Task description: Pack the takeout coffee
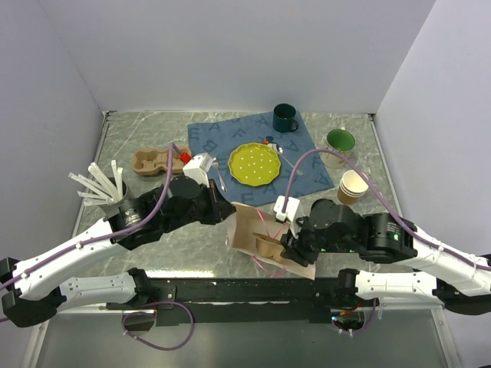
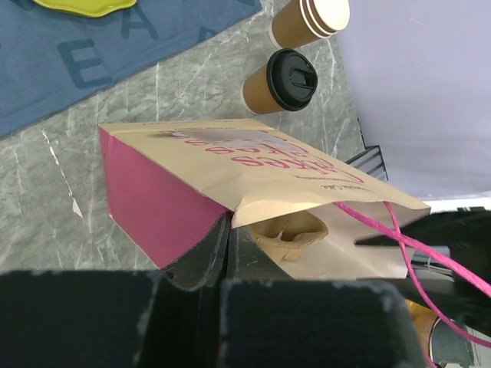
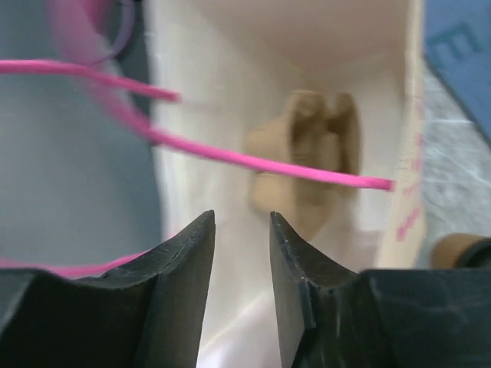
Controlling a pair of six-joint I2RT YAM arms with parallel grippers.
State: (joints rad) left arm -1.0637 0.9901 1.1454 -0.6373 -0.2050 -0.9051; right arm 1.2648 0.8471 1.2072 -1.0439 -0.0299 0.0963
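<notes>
Bag [image 1: 247,230]: is held on its side above the table [image 1: 153,230] between the arms, pink side panel up-left, mouth facing the right gripper.
In bag: a pulp carrier [image 2: 290,234] sits well inside the mouth.
Handle [image 3: 268,161]: a pink cord crosses the mouth in front of the carrier.
Coffee [image 2: 278,80]: stands upright on the table outside the bag, beyond its far side, with its black lid on.
Cup stack [image 2: 307,19]: lidless cups nested together, just beside the coffee.
Left gripper [image 2: 229,238]: pressed together, pinching the bag's rim at the mouth.
Right gripper [image 3: 242,230]: spread at the mouth, with nothing between its fingers.
Tin [image 1: 115,193]: at the table's left, holding white sticks that fan out.
Second carrier [image 1: 153,161]: behind the left arm, something red at its right end.
Mug [image 1: 285,117]: dark green, upright on the blue cloth [image 1: 222,138]; its inside cannot be seen.
</notes>
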